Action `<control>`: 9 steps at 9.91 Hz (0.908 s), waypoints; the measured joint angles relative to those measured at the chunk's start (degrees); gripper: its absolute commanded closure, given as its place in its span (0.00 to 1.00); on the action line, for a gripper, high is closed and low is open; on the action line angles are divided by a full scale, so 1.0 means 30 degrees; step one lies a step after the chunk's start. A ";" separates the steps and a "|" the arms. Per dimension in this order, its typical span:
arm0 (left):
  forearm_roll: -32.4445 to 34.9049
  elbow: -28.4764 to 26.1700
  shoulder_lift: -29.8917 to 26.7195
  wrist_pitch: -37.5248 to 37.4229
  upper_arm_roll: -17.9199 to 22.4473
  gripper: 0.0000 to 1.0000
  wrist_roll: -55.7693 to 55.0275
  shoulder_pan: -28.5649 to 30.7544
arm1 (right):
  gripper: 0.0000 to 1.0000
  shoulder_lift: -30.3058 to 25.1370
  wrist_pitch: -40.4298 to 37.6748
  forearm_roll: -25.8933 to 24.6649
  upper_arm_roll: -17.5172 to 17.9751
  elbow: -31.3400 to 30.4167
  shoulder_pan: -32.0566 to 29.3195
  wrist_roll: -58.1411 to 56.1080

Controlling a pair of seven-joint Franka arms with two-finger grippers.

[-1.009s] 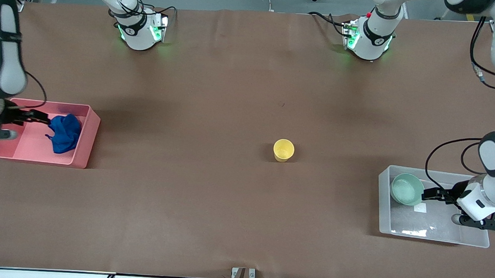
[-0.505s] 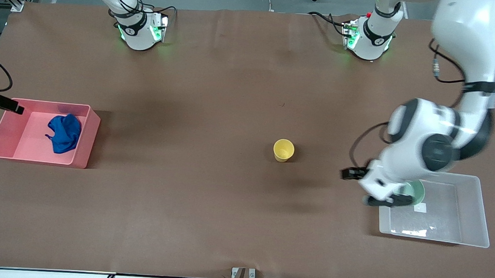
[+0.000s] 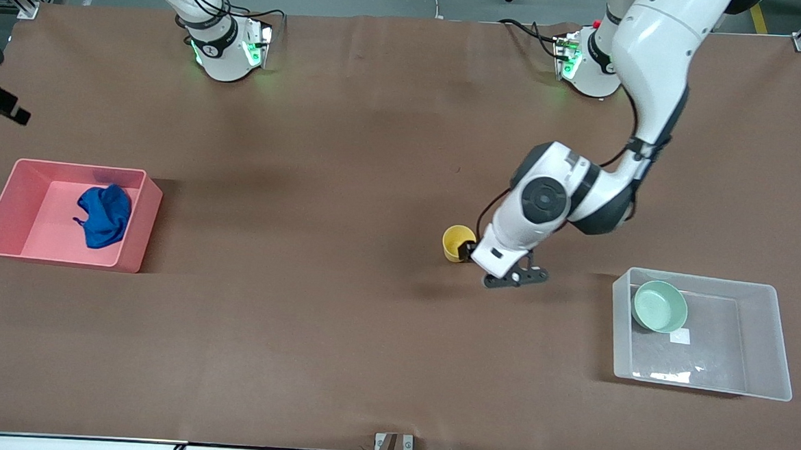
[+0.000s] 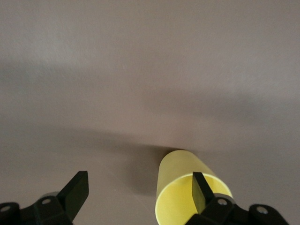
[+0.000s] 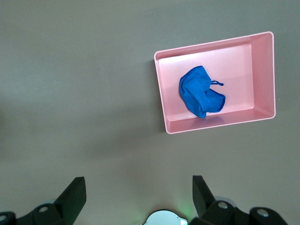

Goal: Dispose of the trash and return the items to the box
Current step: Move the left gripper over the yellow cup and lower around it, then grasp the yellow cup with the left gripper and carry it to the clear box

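Observation:
The yellow cup stands upright mid-table. My left gripper is open at it. In the left wrist view one finger is over the cup's mouth and the other is well clear of its side. The blue rag lies in the pink bin. The mint-green bowl sits in the clear box, in the corner next to its white label. My right gripper is open and empty, high above the table near the pink bin and the rag.
The pink bin is at the right arm's end of the table and the clear box at the left arm's end. Bare brown table lies between them. A dark part of the right hand shows at the front view's edge.
My left arm left the bowl in the clear box and swung over to the yellow cup. My right arm let go of the rag in the pink bin and rose away.

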 measured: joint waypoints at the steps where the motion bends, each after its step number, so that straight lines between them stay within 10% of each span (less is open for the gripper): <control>1: 0.0147 -0.0321 -0.0009 0.0057 -0.0016 0.13 -0.0336 -0.0033 | 0.00 0.0024 -0.0004 0.0000 0.0206 0.0097 0.0000 0.0033; 3: 0.0161 -0.0606 -0.0012 0.0058 -0.0042 0.27 -0.1005 -0.0424 | 0.00 0.0146 0.0267 -0.0001 0.0285 0.0100 -0.0020 0.0034; 7: 0.0163 -0.0836 0.0215 0.0256 -0.0025 0.97 -0.1325 -0.0688 | 0.00 0.0266 0.0965 -0.0231 0.0298 0.0099 -0.0057 -0.0168; 9: 0.0163 -0.0533 0.0225 0.0587 -0.0026 1.00 -0.1432 -0.0679 | 0.00 0.0266 0.0963 -0.0258 0.0299 0.0100 -0.0059 -0.0235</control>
